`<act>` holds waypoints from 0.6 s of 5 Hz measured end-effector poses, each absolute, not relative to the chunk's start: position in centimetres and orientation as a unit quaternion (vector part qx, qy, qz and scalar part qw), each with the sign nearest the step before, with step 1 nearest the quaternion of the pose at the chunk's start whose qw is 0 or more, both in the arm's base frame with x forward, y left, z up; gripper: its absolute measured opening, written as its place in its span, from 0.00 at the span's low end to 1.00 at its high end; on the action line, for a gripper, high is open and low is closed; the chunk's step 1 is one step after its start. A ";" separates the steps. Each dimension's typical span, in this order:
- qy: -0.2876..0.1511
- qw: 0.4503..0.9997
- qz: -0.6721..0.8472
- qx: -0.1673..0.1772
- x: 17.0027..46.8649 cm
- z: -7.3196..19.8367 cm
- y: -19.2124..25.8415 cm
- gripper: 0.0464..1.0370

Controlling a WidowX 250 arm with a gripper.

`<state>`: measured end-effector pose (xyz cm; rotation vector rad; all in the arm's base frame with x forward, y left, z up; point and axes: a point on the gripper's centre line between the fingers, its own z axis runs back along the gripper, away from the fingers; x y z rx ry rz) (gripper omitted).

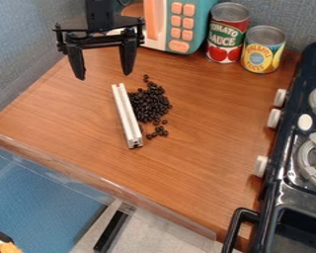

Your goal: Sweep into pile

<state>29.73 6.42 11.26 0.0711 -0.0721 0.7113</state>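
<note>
The black gripper (pixel 102 71) hangs over the upper left of the wooden table, its two fingers apart with nothing between them. Below and to its right, a silvery-white metal bar (pixel 126 115) lies on the table, running from its upper end down to a slotted end lower right. Dark beans (pixel 150 104) are heaped along the bar's right side. A few beans lie loose above the heap, and several more sit below it near the bar's lower end.
A teal and orange toy microwave (pixel 180 24) and two cans, red (pixel 227 32) and yellow (pixel 262 49), stand at the back. A dark toy stove (pixel 305 143) borders the right side. The wooden table's front edge (pixel 101 182) runs diagonally below.
</note>
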 end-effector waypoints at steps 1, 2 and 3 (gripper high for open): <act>-0.019 0.936 0.350 0.037 29.6 10.2 6.4 0.96; -0.035 0.935 0.351 0.029 30.4 9.1 5.6 0.96; -0.042 0.932 0.360 0.020 31.1 7.4 5.1 0.96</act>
